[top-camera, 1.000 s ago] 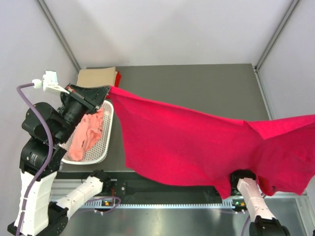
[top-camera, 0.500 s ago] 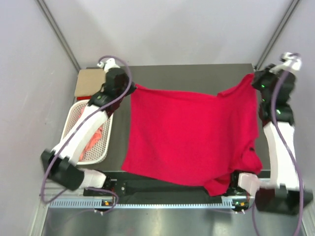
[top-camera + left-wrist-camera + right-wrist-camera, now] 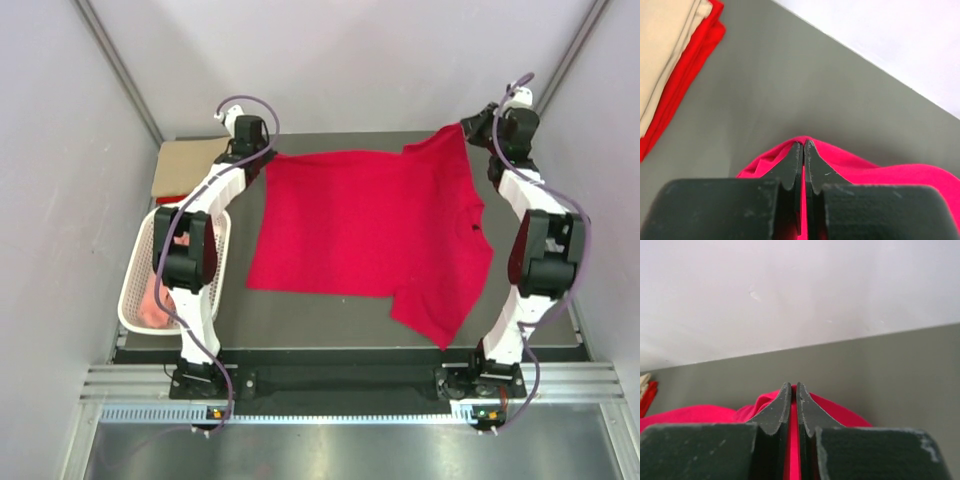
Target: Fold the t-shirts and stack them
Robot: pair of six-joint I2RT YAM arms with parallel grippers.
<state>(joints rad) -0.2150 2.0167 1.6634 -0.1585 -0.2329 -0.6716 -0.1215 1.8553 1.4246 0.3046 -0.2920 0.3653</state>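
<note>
A bright crimson t-shirt point(image 3: 365, 230) lies spread across the grey table, its dark neck label point(image 3: 474, 229) toward the right. My left gripper point(image 3: 263, 160) is shut on its far left corner, well above the table. In the left wrist view the gripper point(image 3: 803, 145) pinches a peak of the crimson cloth point(image 3: 865, 167). My right gripper point(image 3: 468, 126) is shut on the far right corner, which is lifted higher still. The right wrist view shows this gripper point(image 3: 793, 386) with red cloth point(image 3: 700, 412) between its jaws. A folded tan t-shirt point(image 3: 190, 160) rests on a folded red one point(image 3: 690, 70) at the far left corner.
A white mesh basket point(image 3: 133, 290) stands at the left edge, holding a salmon pink t-shirt point(image 3: 150, 308). The left arm reaches over it. White walls close in the table's far side and both flanks. A metal rail point(image 3: 340, 410) runs along the near edge.
Both arms swung out to the table's far corners, carrying the crimson t-shirt from hanging over the near edge to lying spread over the table. Both grips stayed shut.
</note>
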